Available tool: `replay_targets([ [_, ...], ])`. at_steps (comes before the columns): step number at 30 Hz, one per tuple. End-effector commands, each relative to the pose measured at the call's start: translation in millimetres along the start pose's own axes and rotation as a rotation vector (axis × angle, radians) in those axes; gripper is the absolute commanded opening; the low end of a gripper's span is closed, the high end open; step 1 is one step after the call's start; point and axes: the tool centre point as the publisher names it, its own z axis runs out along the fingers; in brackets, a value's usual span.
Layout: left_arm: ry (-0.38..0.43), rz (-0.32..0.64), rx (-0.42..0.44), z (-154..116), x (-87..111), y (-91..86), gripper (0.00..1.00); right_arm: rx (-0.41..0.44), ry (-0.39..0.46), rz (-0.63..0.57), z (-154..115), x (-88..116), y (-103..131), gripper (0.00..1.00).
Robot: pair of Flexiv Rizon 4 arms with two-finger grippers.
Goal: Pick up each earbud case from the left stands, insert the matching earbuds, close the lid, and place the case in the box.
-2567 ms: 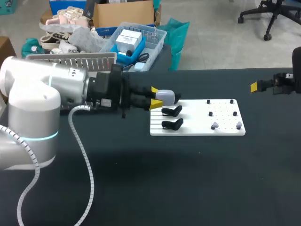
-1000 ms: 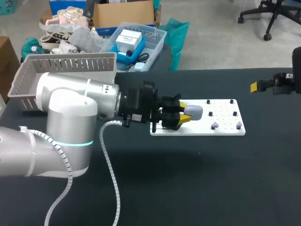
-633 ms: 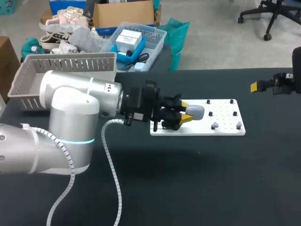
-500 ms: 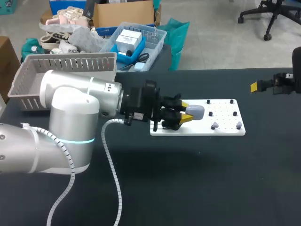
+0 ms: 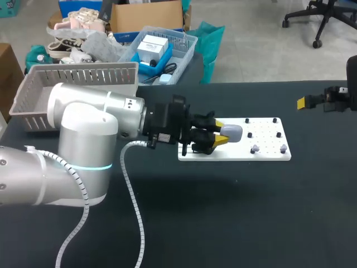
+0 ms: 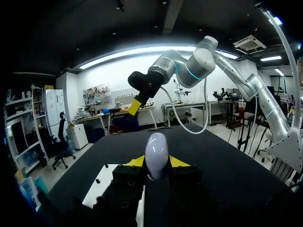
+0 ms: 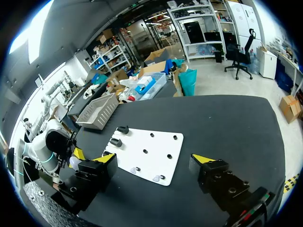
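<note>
- Left pincer (image 5: 218,135) is clamped on the earbud case (image 5: 230,132) from two sides, holding it over the white board (image 5: 268,155) on the worktop (image 5: 223,223).
- The case looks light, hard and smooth, so likely slippery. Grip its flat sides low down, leaving the top free to open.
- Right pincer (image 7: 155,160) gapes wide, holding nothing, well apart from the case.
- Grey basket (image 5: 33,89) sits at the far left.

light: even, overhead | shadows: soft on table (image 5: 262,223) (faint) | left wrist view: dimmer
</note>
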Motion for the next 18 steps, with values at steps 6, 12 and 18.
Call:
replay_targets([
  [6, -0.001, 0.000, 0.004, 0.1, 0.8, 1.6, 0.00, -0.003, -0.001, -0.001, 1.0, 0.1, -1.0, 1.00],
  [12, -0.001, 0.000, 0.004, 0.1, 0.8, 1.6, 0.00, -0.016, 0.014, -0.010, 0.7, 3.0, 1.4, 1.00],
  [18, -0.018, 0.001, 0.040, 7.1, 3.8, 4.2, 0.00, 0.007, 0.027, -0.018, -9.5, 18.8, 1.3, 1.00],
])
